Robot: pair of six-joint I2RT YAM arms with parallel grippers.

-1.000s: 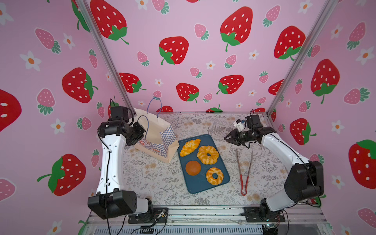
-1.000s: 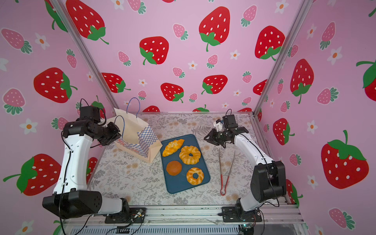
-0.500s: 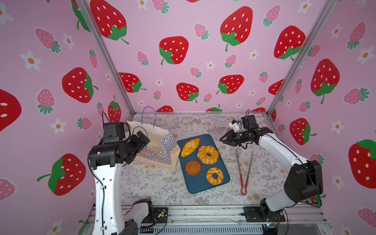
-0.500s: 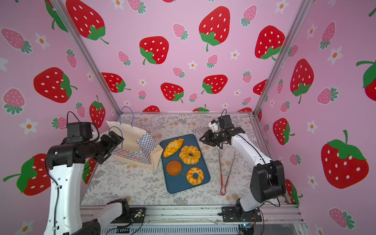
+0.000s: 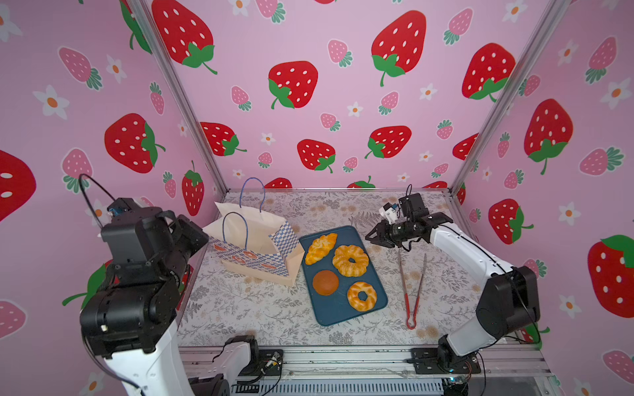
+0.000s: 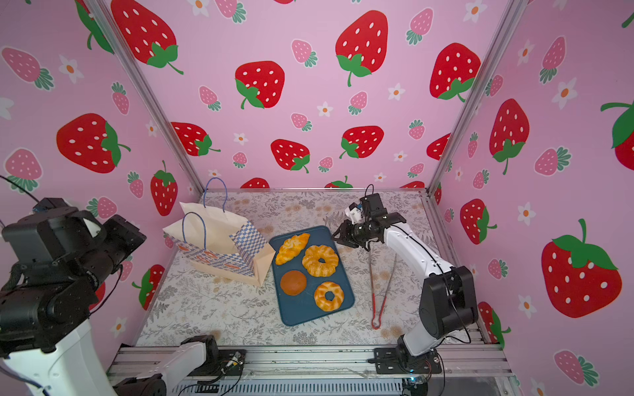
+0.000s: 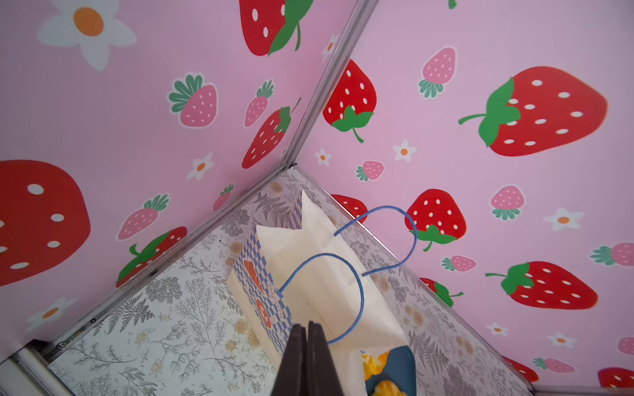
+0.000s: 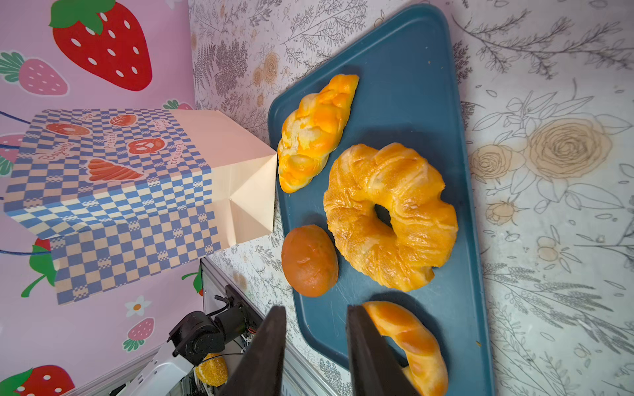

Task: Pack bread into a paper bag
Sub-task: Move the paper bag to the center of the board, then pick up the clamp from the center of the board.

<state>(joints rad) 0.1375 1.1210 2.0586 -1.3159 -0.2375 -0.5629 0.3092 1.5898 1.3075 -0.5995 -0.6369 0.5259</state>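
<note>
1. Bread [image 5: 343, 269] is all on the dark blue tray [image 5: 338, 313]: you have the croissant [image 5: 320, 247] at the far end, the larger twisted ring [image 5: 362, 265] beside it, then the round brown bun [image 5: 325, 282] and the smaller twisted ring [image 5: 353, 298] nearer you.
2. Your paper bag [image 5: 250, 247] stands upright just left of the tray, with its bottom on the table and its open mouth facing up.
3. Your left gripper [image 7: 306, 325] has its jaws pressed together, raised near the bag's mouth and blue handles.
4. Your right gripper [image 8: 315, 308] has its jaws apart, held above the tray's far right edge.
5. Red-tipped tongs [image 5: 413, 284] lie on the floral table [image 5: 240, 308], right of the tray.
</note>
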